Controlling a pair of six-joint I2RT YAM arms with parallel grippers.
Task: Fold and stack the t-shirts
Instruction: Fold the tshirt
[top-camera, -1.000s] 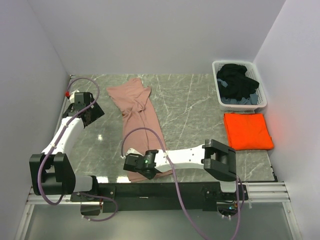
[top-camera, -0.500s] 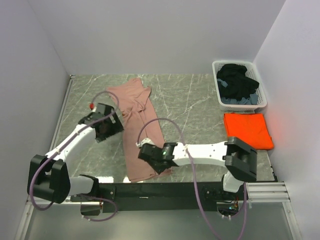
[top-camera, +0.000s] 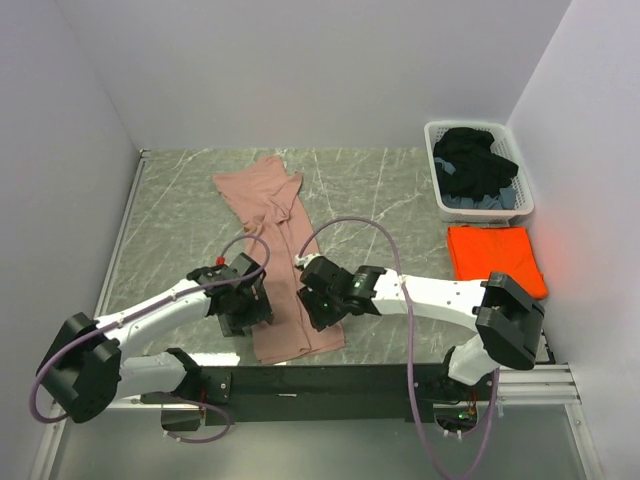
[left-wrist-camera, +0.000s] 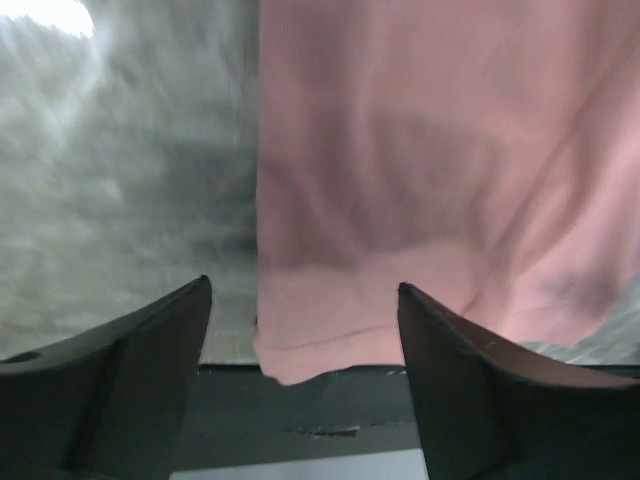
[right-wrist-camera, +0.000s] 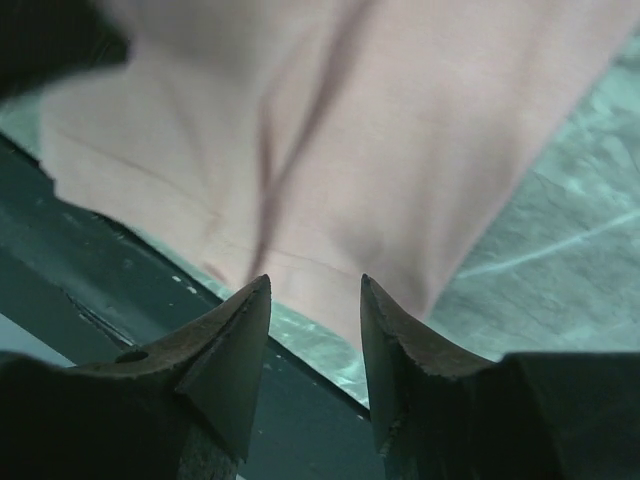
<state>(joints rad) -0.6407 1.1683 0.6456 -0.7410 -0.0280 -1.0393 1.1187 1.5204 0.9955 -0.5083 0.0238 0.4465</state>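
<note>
A dusty-pink t-shirt (top-camera: 275, 230) lies as a long folded strip from the table's back down to its front edge. Its hem (left-wrist-camera: 340, 335) fills the left wrist view, and its hem (right-wrist-camera: 330, 290) shows in the right wrist view too. My left gripper (top-camera: 248, 310) hangs open over the strip's near left edge, nothing between its fingers (left-wrist-camera: 150, 340). My right gripper (top-camera: 322, 305) hovers open over the near right edge, its fingertips (right-wrist-camera: 250, 300) empty above the hem. A folded bright-orange t-shirt (top-camera: 496, 262) rests flat at the right.
A white laundry basket (top-camera: 478, 205) holding dark clothes stands at the back right, just behind the orange tee. The black front rail (top-camera: 330, 378) runs along the table's near edge under the pink hem. Grey walls close in on both sides.
The left arm swung from the back left toward the near end of the pink tee. The right gripper moved up and right along the hem, and its jaws widened.
</note>
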